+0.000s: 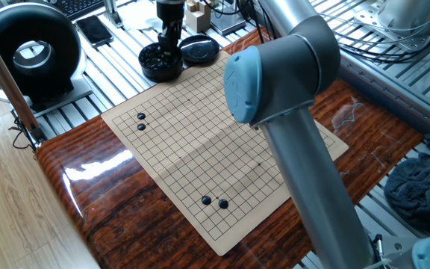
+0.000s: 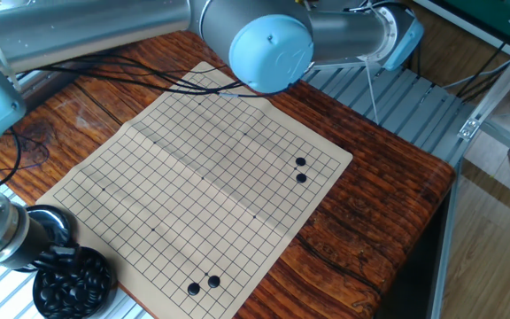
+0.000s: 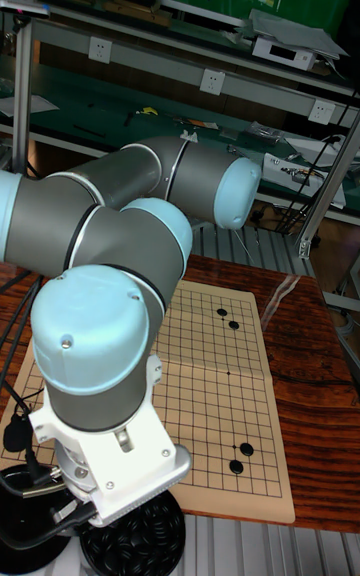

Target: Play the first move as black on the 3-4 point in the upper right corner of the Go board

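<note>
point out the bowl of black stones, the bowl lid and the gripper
bowl of black stones (image 1: 160,63): one fixed view, on its near wall
bowl lid (image 1: 200,50): one fixed view, lid's centre
gripper (image 1: 169,47): one fixed view, fingertips over the bowl

The hand (image 1: 169,49) hung directly over the bowl (image 1: 160,63) of stones, just off one edge of the Go board (image 1: 200,142) on the tabletop (image 1: 95,187). The bowl's lid (image 1: 199,50) lay just beside the hand. Two pairs of stones (image 1: 141,121) (both near board edges) sat well apart from the hand.
</note>
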Motion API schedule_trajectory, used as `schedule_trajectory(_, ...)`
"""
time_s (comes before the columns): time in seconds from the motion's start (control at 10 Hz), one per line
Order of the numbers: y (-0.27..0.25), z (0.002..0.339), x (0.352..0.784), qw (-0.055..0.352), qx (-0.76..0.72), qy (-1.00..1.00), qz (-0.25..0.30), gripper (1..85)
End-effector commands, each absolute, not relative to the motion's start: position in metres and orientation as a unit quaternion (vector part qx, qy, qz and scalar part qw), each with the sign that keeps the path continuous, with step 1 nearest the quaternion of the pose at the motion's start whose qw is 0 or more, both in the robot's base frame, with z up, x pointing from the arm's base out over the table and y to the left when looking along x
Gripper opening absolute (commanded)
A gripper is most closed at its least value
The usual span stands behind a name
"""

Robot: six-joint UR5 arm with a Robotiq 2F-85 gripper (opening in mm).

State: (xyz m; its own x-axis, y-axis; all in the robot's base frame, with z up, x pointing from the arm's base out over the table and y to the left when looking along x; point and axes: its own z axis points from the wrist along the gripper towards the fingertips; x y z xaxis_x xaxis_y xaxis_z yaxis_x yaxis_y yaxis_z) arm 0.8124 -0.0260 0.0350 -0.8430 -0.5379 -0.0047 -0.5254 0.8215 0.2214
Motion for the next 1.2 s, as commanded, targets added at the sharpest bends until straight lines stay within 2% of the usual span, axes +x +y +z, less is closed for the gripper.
schedule_trajectory(0.0,-0.022,0.046,0.811,0.024,0.263,-0.958,-0.115,36.3)
schedule_trajectory(0.5,-0.019,0.061,0.806,0.024,0.234,-0.965,-0.113,33.7)
schedule_trajectory(0.9,0.000,0.067,0.800,0.033,0.181,-0.972,-0.148,32.0)
schedule_trajectory(1.1,-0.005,0.064,0.802,0.038,0.139,-0.981,-0.132,29.0)
